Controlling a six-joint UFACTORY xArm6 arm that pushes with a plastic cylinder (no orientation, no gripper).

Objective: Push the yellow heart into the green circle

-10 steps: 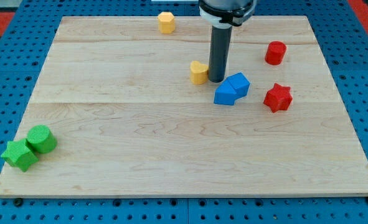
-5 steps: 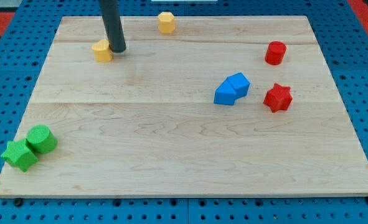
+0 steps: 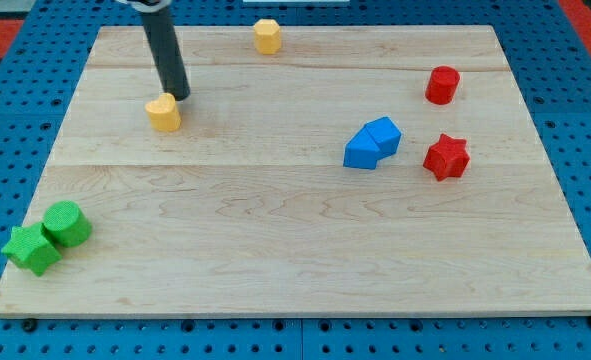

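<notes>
The yellow heart (image 3: 162,112) lies on the wooden board (image 3: 295,250) at the upper left. My tip (image 3: 178,95) touches its upper right side, with the dark rod rising toward the view's top left. The green circle (image 3: 66,223), a short cylinder, stands near the board's lower left corner, far below and left of the heart. A green star (image 3: 30,249) sits against the circle's lower left.
A yellow hexagon (image 3: 266,35) is at the top edge. Two blue blocks (image 3: 372,143) sit together right of centre. A red cylinder (image 3: 441,85) and a red star (image 3: 446,157) are at the right.
The yellow heart was pushed from the board's centre far to the left, then down a little. My tip moved with it and now sits at its upper right.
</notes>
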